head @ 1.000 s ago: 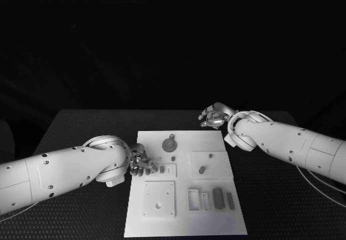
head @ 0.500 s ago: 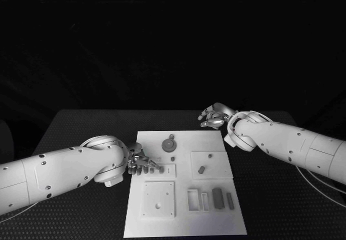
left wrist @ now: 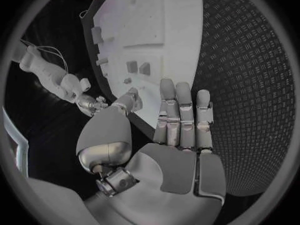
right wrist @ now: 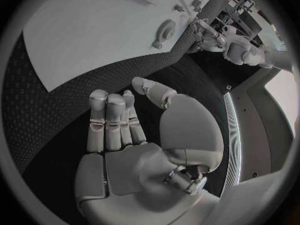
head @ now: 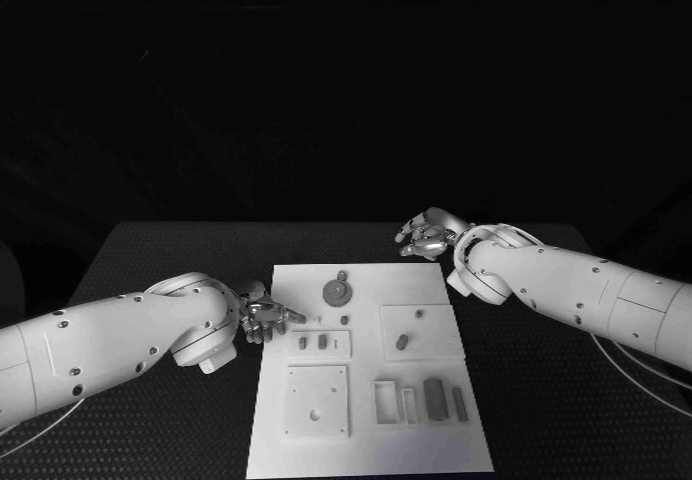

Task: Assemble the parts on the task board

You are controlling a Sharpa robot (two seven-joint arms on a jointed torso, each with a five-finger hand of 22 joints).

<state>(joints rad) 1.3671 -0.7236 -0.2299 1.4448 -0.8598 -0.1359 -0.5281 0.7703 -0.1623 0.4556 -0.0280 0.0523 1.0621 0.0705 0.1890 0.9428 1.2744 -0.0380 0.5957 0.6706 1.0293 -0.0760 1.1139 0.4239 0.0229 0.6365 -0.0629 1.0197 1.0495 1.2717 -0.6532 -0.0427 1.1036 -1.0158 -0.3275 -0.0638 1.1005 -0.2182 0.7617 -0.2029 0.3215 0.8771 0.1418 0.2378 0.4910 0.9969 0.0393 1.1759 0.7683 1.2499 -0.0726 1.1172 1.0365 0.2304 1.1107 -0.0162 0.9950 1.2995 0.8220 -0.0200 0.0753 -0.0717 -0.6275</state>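
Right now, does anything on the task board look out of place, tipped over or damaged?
Nothing stands out. The task board lies flat and square on the table, and some small parts sit outside its outlined areas. Both the left robot hand and the right robot hand are empty at its edges.

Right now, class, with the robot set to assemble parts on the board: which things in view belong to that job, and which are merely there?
Belong to the job:
task board
round geared part
two small parts by the left hand
oblong part
upright blocks
right hand

Merely there:
black table
cable by the right arm
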